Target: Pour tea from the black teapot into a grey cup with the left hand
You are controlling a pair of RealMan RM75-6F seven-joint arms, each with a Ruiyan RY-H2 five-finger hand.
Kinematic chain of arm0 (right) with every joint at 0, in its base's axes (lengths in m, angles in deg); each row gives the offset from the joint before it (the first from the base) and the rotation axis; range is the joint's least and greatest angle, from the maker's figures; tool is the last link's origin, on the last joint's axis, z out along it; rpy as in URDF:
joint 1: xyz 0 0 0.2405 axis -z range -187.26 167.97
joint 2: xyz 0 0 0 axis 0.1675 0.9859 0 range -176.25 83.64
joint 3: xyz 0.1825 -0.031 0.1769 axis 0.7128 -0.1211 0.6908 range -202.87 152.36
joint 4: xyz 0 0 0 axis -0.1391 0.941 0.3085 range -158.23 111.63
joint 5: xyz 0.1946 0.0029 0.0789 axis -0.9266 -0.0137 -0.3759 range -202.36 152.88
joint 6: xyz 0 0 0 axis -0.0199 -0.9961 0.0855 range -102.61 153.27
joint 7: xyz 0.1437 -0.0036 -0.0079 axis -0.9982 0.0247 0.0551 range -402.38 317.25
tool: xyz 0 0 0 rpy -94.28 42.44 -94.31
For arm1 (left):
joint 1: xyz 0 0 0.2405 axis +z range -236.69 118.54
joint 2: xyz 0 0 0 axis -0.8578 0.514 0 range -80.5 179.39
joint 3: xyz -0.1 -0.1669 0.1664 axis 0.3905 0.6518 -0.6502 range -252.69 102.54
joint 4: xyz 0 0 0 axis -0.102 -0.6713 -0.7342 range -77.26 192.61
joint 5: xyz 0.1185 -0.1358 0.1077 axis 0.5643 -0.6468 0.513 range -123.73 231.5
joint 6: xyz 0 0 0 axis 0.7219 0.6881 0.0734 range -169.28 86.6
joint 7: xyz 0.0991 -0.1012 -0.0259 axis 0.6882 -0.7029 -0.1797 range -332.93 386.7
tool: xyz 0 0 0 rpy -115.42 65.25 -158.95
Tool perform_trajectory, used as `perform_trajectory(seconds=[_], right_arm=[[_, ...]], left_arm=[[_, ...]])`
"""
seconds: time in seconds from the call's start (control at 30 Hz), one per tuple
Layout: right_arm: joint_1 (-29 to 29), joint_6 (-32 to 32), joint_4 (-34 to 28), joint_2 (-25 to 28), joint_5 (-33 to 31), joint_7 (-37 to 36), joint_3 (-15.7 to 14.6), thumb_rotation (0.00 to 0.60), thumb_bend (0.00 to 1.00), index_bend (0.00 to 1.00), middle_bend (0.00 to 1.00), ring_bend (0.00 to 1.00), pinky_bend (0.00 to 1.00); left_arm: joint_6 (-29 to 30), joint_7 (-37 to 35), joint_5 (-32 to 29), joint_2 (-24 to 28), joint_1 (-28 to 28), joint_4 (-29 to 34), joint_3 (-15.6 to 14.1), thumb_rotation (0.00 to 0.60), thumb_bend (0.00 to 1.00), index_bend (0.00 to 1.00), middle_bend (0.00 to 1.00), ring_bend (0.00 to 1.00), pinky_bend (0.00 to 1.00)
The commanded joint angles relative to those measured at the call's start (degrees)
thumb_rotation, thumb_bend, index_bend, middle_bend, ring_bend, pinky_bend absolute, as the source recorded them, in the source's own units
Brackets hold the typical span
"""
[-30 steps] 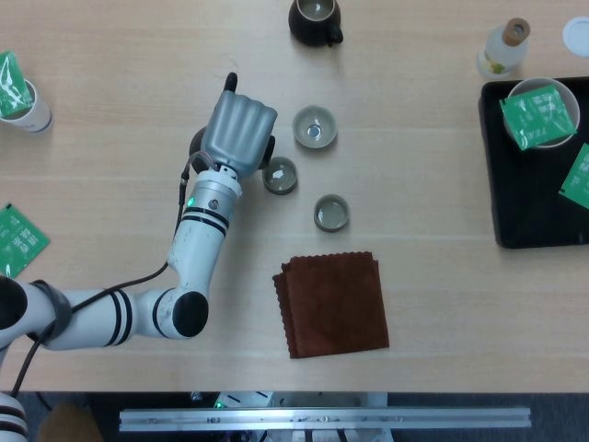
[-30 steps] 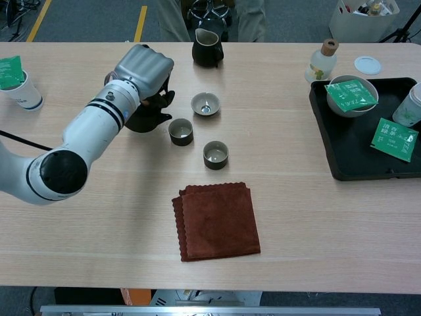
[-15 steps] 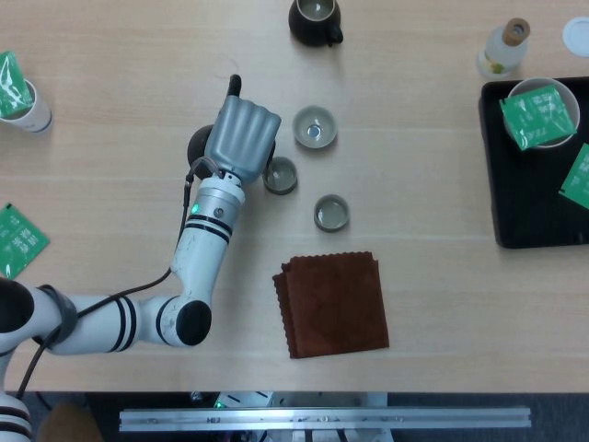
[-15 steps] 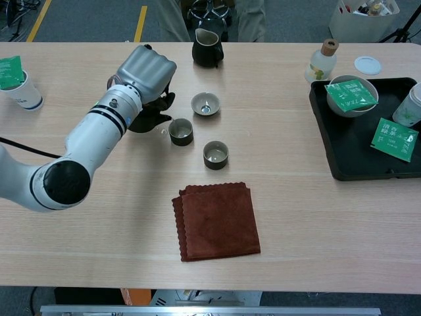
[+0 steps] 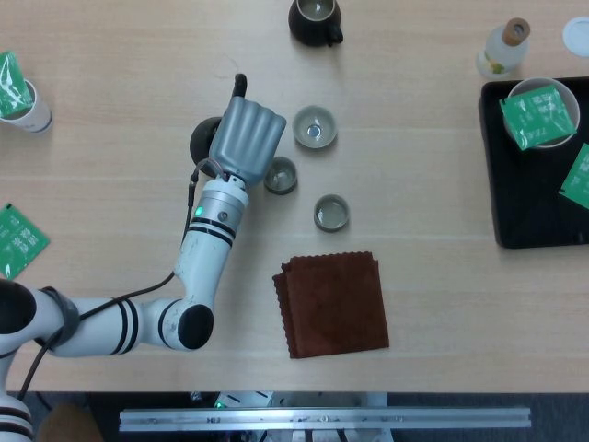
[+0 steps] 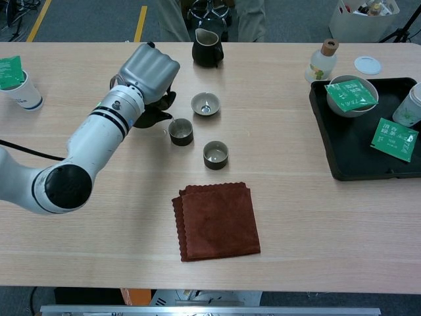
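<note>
My left hand [image 5: 247, 138] [image 6: 150, 68] grips the black teapot [image 5: 203, 137] [image 6: 155, 109], fingers curled over its top, so most of the pot is hidden. The pot's straight handle [image 5: 239, 85] sticks out beyond the hand. Its spout points toward the nearest grey cup [image 5: 281, 175] [image 6: 181, 131], just right of the hand. A second grey cup [image 5: 315, 127] [image 6: 205, 104] stands further back. The third grey cup [image 5: 331, 213] [image 6: 215, 155] is nearer the front. I cannot tell whether tea is flowing. My right hand is out of sight.
A black pitcher [image 5: 316, 18] [image 6: 208, 46] stands at the far edge. A brown cloth [image 5: 332, 302] [image 6: 217, 220] lies near the front. On the right are a black tray [image 5: 515, 230] [image 6: 342, 168] with a bowl and green packets, and a bottle [image 5: 504, 48]. A paper cup [image 5: 20, 97] is far left.
My left hand has carried the teapot slightly to the right, closer to the nearest grey cup. The cups and other items have not moved.
</note>
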Motion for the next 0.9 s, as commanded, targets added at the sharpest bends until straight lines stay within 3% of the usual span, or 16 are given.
perform_trajectory(seconds=[0.03, 0.67, 0.9], right_arm=[[0.0, 0.0, 0.0, 0.0, 0.0, 0.0, 0.0, 0.600, 0.07, 0.22, 0.31, 0.18, 0.23], [0.2, -0.1, 0.3, -0.1, -0.2, -0.2, 0.1, 0.600, 0.07, 0.22, 0.31, 0.18, 0.23], [0.2, 0.1, 0.3, -0.2, -0.3, -0.1, 0.1, 0.600, 0.07, 0.22, 0.31, 0.18, 0.23]], left_arm=[[-0.1, 0.1, 0.0, 0.0, 0.1, 0.0, 0.1, 0.455, 0.46, 1.00, 1.00, 0.96, 0.20], [-1.1, -0.5, -0.6, 0.0, 1.0, 0.7, 1.4, 0.450, 0.46, 1.00, 1.00, 0.96, 0.20], [-2.3, -3.6, -1.4, 1.0, 1.8, 0.8, 2.8, 0.421, 0.46, 1.00, 1.00, 0.96, 0.20]])
